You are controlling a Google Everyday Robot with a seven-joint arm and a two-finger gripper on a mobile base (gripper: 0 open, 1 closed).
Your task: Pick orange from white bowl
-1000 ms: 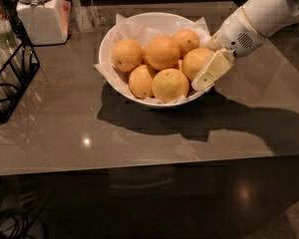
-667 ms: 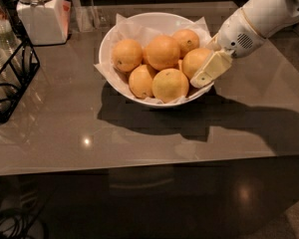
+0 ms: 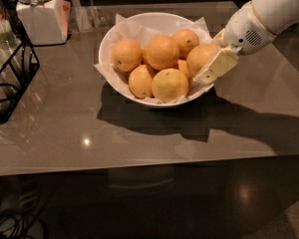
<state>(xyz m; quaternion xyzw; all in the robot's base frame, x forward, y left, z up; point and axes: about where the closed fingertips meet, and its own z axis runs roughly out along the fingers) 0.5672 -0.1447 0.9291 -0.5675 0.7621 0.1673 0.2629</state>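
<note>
The white bowl (image 3: 109,41), lined with crinkled white paper, stands on the dark table and holds several oranges. The orange (image 3: 198,58) at the bowl's right side is large, round and yellow-orange. My gripper (image 3: 209,67) comes in from the right on the white arm (image 3: 269,11) and sits over the bowl's right rim, right against that orange, with its cream-coloured part across the fruit's right front. The orange rests among the others in the bowl. Its right front is hidden by the gripper.
A square white lidded jar (image 3: 37,14) stands at the back left. A black wire rack (image 3: 10,78) with glassware sits at the left edge. The brown glossy tabletop (image 3: 139,138) stretches in front of the bowl to its near edge.
The gripper has shifted only slightly against the right orange. The bowl and the other oranges have not moved.
</note>
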